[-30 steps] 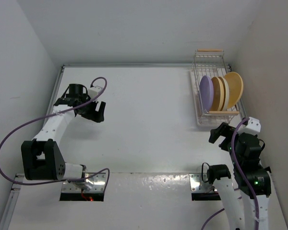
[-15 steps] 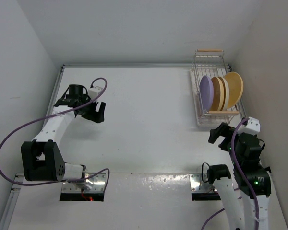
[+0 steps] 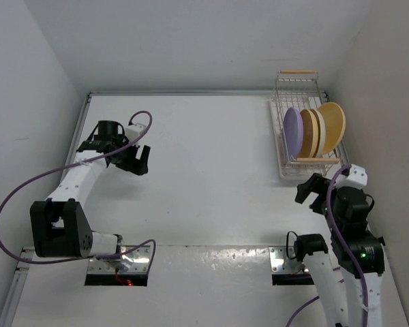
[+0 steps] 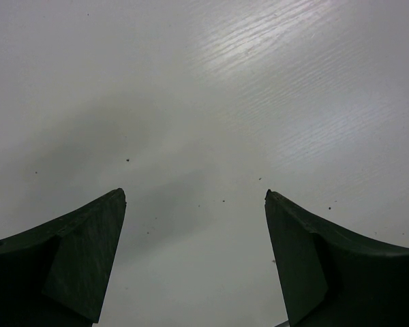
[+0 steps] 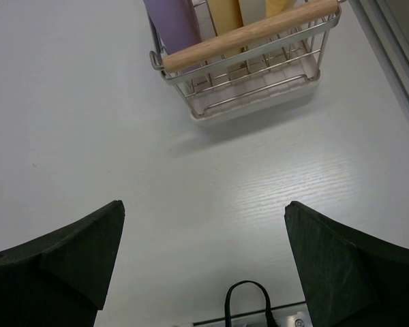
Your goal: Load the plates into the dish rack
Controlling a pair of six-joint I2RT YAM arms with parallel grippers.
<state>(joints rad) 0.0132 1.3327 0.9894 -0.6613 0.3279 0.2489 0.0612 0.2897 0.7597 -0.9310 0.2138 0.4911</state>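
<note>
The white wire dish rack (image 3: 286,153) stands at the far right of the table, with wooden handles at both ends. Four plates stand upright in it: a lavender one (image 3: 292,131), a yellow-orange one (image 3: 307,133), a cream one (image 3: 318,133) and a second yellow-orange one (image 3: 332,122). In the right wrist view the rack's near handle (image 5: 249,35) and the lavender plate's lower part (image 5: 174,24) show at the top. My right gripper (image 3: 312,193) is open and empty, just in front of the rack. My left gripper (image 3: 140,159) is open and empty over bare table at the left.
White walls close in the table on the left, back and right. A purple cable (image 3: 27,187) loops off the left arm. A black cable loop (image 5: 247,306) and the table's near edge show at the bottom of the right wrist view.
The right arm has barely moved. The left arm and the plates have not moved.
</note>
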